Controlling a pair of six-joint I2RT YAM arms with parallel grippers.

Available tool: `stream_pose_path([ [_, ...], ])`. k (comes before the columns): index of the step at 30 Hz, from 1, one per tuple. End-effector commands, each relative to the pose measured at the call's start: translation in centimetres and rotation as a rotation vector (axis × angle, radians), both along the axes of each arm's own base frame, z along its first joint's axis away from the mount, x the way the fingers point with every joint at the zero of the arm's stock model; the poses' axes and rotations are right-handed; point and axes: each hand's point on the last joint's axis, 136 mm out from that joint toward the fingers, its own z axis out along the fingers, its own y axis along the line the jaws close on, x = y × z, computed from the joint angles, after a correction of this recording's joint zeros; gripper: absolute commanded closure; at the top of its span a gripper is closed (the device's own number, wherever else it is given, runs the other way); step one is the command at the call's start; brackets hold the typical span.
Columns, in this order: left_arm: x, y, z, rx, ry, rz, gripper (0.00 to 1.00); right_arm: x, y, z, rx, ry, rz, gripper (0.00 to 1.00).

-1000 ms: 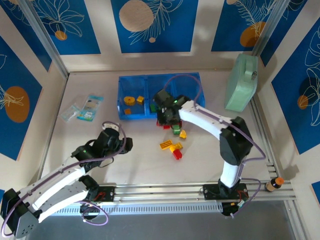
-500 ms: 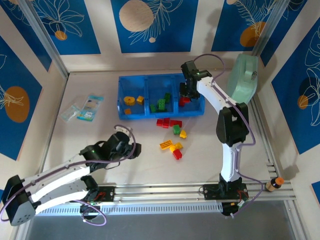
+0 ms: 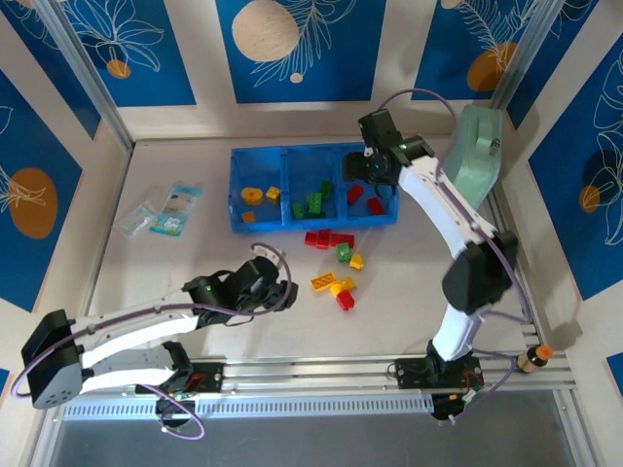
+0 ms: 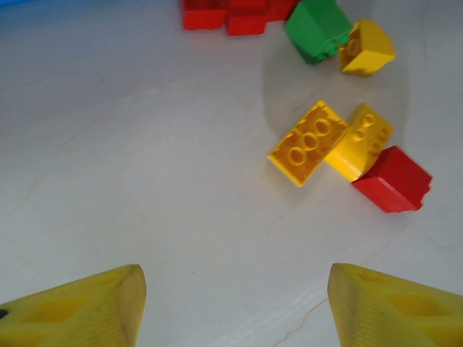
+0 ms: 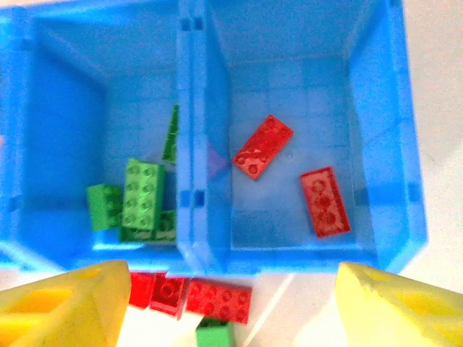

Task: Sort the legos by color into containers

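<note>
Pale bench (image 3: 195, 282), fenced by blue-patterned walls, carries the blue tray (image 3: 292, 150) at its far side. Above the tray's right compartment hangs the right gripper (image 3: 375, 167), jaws wide and empty. The left gripper (image 3: 277, 292) hovers low near the loose pile, jaws apart with nothing between them. Sorting looks roughly half done. Two red bricks (image 5: 264, 147) lie in the right compartment, green bricks (image 3: 313, 201), perhaps four, in the middle, and yellow pieces (image 3: 258, 197) in the left. About eight loose legos (image 3: 336, 284), red, green and yellow, wait on the bench just in front of the tray.
</note>
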Motion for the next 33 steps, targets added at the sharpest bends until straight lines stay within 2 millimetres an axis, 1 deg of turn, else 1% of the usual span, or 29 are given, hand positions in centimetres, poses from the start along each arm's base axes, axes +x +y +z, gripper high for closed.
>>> stream_pose_path([
  [1,0.2,-3.0,1.0,-0.013,-0.034,-0.069,0.33,-2.1,-0.4,0.8,0.048,-0.054,0.009,0.25],
  [3,0.0,-4.5,0.5,0.008,-0.028,-0.107,0.33,-3.8,-1.0,0.4,0.064,-0.067,0.005,0.25],
  [6,-0.5,-7.2,-0.4,0.049,-0.018,-0.174,0.33,-6.4,-1.9,-0.8,0.104,-0.106,-0.006,0.25],
  [8,-0.9,-9.0,-1.1,0.068,-0.008,-0.219,0.33,-8.1,-2.2,-1.9,0.141,-0.121,0.003,0.25],
  [12,-1.8,-12.6,-2.4,0.096,0.019,-0.309,0.33,-11.1,-3.9,-4.5,0.146,-0.081,-0.044,0.25],
  [13,-1.9,-13.3,-3.0,0.112,0.027,-0.325,0.34,-11.9,-4.3,-5.1,0.146,-0.065,-0.057,0.25],
  [15,-2.0,-14.3,-3.8,0.142,0.042,-0.343,0.35,-13.1,-4.8,-5.7,0.16,-0.059,-0.072,0.25],
  [19,-2.0,-14.9,-5.9,0.213,0.087,-0.342,0.36,-14.7,-5.7,-6.0,0.191,-0.076,-0.093,0.24],
  [22,-2.2,-15.3,-6.9,0.231,0.106,-0.342,0.37,-15.3,-6.3,-6.3,0.202,-0.074,-0.108,0.24],
  [28,-2.2,-15.3,-8.6,0.255,0.123,-0.335,0.38,-15.4,-6.2,-6.9,0.217,-0.057,-0.111,0.24],
  [33,-2.1,-15.0,-9.2,0.275,0.119,-0.325,0.41,-15.4,-6.0,-7.1,0.229,-0.051,-0.109,0.24],
])
